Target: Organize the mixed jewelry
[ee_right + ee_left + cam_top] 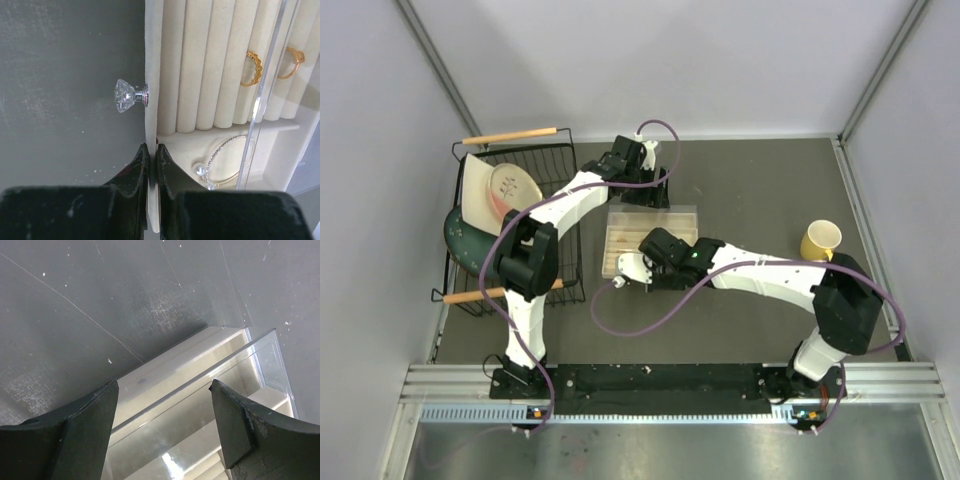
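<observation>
rings (251, 69) and bracelet (227, 162) sit stowed at right; our right gripper (150, 152) pinches the tray wall (153, 50), left gripper (164, 395) wide; next we'd likely push it shut.

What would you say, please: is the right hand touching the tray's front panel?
Touching. The right wrist view shows the right hand pinching the front panel between both fingers, beside the crystal knob.
</observation>
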